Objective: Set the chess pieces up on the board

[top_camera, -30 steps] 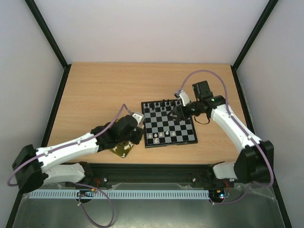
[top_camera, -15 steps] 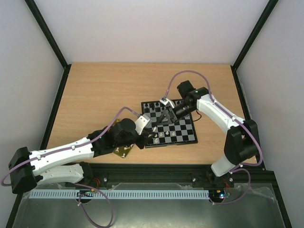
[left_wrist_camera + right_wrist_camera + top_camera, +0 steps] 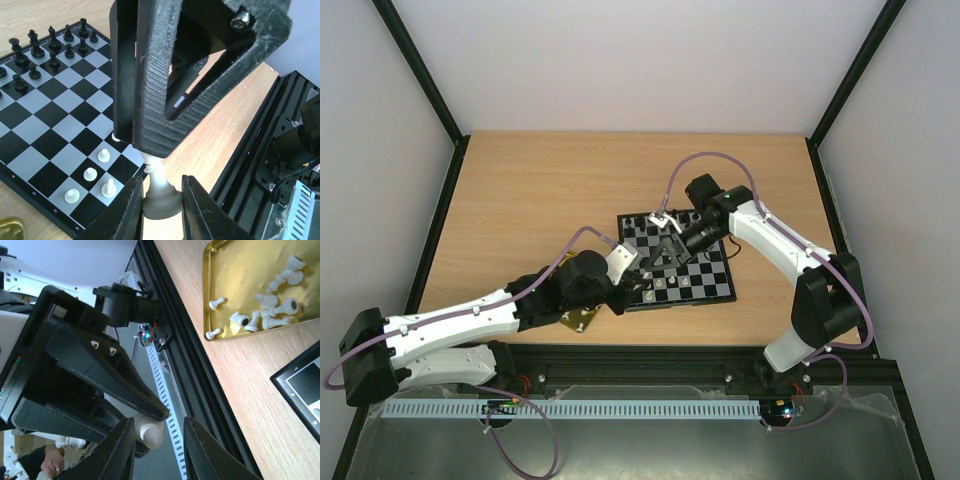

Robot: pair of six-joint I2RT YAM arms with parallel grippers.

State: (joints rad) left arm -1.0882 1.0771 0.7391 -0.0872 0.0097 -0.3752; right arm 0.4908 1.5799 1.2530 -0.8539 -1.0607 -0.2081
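One white chess piece (image 3: 160,200) is up in the air, just by the near left corner of the board (image 3: 682,302). The left gripper (image 3: 161,186) has it. Its two fingers are squeezed tight on the fat bottom of the piece. The thin top end sticks out past them.

The right gripper (image 3: 159,426) reaches across the board to the same piece. Its finger tips are at the top end of the piece, one on each side. The fingers are apart and there is a gap next to the piece, so this gripper is open and not holding it.

Several small white pieces (image 3: 90,174) stand on the board in the corner nearest the left gripper. The black pieces (image 3: 35,45) stand along the far side of the board.

A shiny gold tray (image 3: 235,270) sits on the wooden table (image 3: 520,200), just left of the board. Some loose white pieces (image 3: 270,302) lie in it, most of them tipped over. Seen from the top, the left arm (image 3: 470,315) hides most of the tray.
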